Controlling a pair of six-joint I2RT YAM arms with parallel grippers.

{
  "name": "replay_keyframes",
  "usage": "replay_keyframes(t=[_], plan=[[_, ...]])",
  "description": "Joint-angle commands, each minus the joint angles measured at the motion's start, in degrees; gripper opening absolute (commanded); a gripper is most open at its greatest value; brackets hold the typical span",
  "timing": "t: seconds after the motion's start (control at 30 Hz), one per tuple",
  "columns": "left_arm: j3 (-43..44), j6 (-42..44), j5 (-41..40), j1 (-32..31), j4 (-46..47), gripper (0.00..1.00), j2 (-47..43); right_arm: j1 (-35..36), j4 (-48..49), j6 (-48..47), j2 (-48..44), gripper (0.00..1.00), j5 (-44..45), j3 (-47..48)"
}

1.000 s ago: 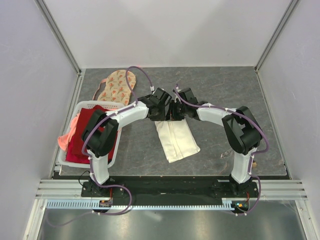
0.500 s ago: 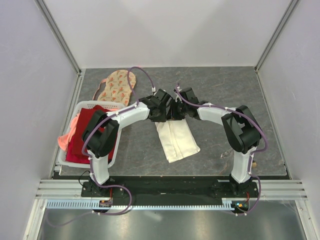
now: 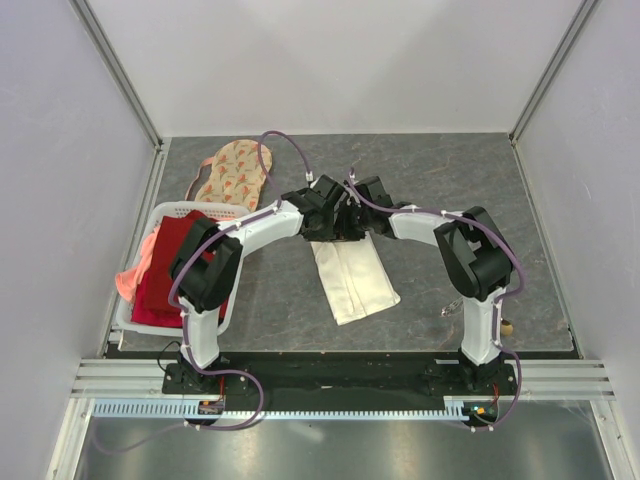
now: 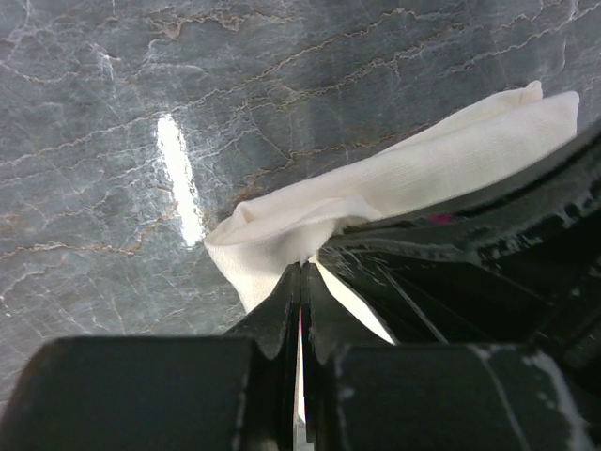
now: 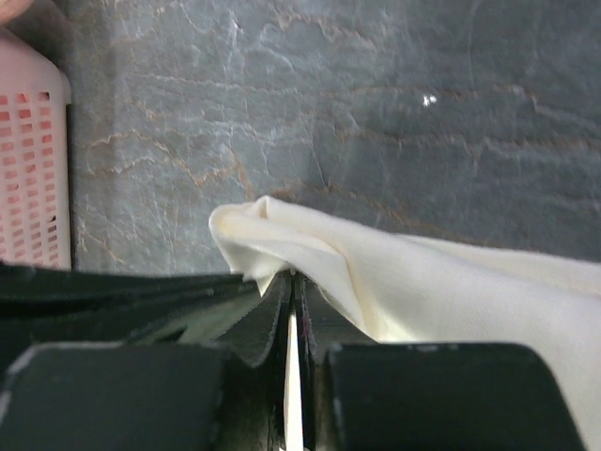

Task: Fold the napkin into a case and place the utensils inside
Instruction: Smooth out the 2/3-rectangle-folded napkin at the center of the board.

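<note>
The cream-white napkin (image 3: 352, 282) lies folded as a narrow strip in the middle of the table, its far end under both wrists. My left gripper (image 4: 302, 270) is shut on a bunched corner of the napkin (image 4: 423, 174). My right gripper (image 5: 291, 276) is shut on the neighbouring corner of the napkin (image 5: 423, 282). In the top view the left gripper (image 3: 328, 230) and the right gripper (image 3: 350, 230) sit close together at that far end. A small gold utensil (image 3: 451, 309) lies by the right arm's base, partly hidden.
A white basket (image 3: 150, 222) with a red cloth (image 3: 165, 275) and a pink cloth (image 3: 128, 282) stands at the left; its wall (image 5: 33, 160) shows in the right wrist view. A peach floral cloth (image 3: 232, 172) lies behind it. Walls enclose the table.
Both grippers have closed on the napkin's far end. The two wrists have drawn slightly closer together. The napkin strip has not moved.
</note>
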Motion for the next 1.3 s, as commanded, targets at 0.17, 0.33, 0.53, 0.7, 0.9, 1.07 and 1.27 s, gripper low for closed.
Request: replay_keyframes(t=[0.17,0.33,0.53,0.7,0.9,1.07,1.27], plan=[[3.41,-5.13,2.08,0.5,1.4,0.02,4.84,-0.55,-0.18,-1.83,-0.54,0.27,0.5,2.54],[3.24,-3.47,3.22,0.42,2.46,0.02,4.32,-0.55,-6.35,-3.16,-10.2,0.39,0.77,-3.07],[2.97,-1.53,4.98,0.42,3.77,0.03,3.53,1.63,-8.72,-0.79,-23.21,0.48,-0.9,-15.03],[1.22,-1.09,6.12,0.33,4.13,0.22,0.72,6.73,-7.58,2.9,-30.95,0.5,2.52,-24.78],[-3.35,-1.35,6.3,0.33,5.1,0.35,-6.13,10.43,-2.93,6.95,-35.87,0.49,5.61,-33.4],[-3.89,-2.4,11.13,0.42,7.38,0.24,-5.53,10.69,0.5,8.18,-37.29,0.49,5.17,-36.48],[-1.43,-2.49,12.98,1.12,7.56,0.16,-1.57,11.05,3.48,9.67,-35.18,0.47,3.85,-37.36]])
